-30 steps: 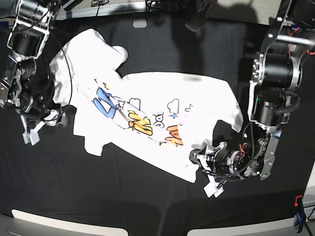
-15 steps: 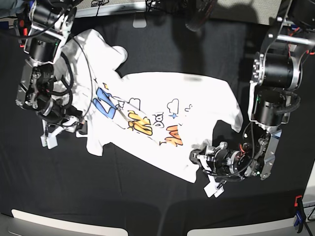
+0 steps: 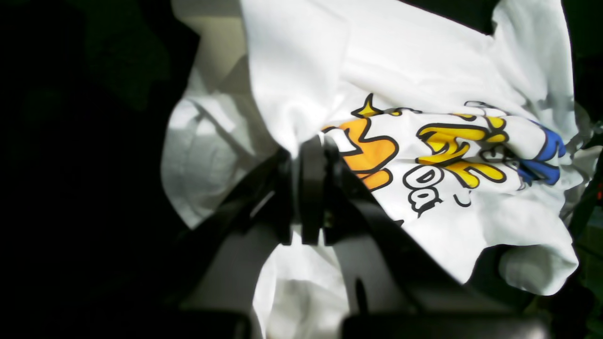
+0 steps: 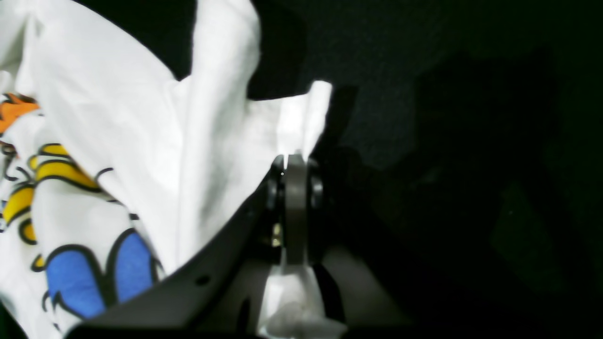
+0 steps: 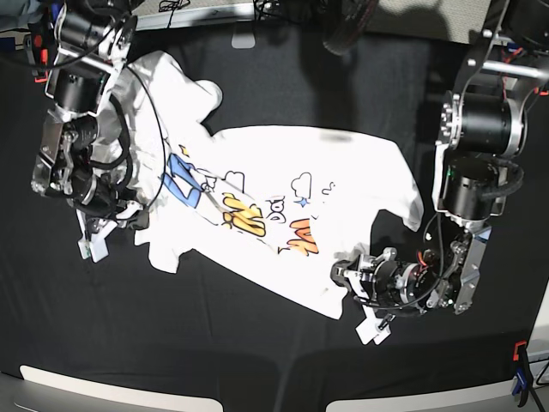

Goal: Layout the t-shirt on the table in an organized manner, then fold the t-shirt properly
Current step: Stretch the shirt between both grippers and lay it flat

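Black creased cloth covers the table [image 5: 257,343], with a red and blue clamp [image 5: 519,371] at its near right edge. The t-shirt [image 5: 283,197] lies spread but rumpled across the middle of the table, print side up, running from the far left toward the near right; blue, yellow and orange lettering with small clouds and stars crosses its chest.

The right pincer [image 5: 129,215] sits at the shirt's left edge in the base view. Its wrist view shows the jaws pressed together on a raised fold of white cloth [image 4: 301,117], with the blue letter just left of it and bare black table to the right.

The left pincer [image 5: 350,276] sits at the shirt's near right edge. In its wrist view the jaws are pressed together, pinching a gathered ridge of the t-shirt [image 3: 292,94] beside the orange lettering, with more white fabric bunched below and behind the fingers [image 3: 311,188].

2 arms flank the shirt, 1 at each end, both low over the table.
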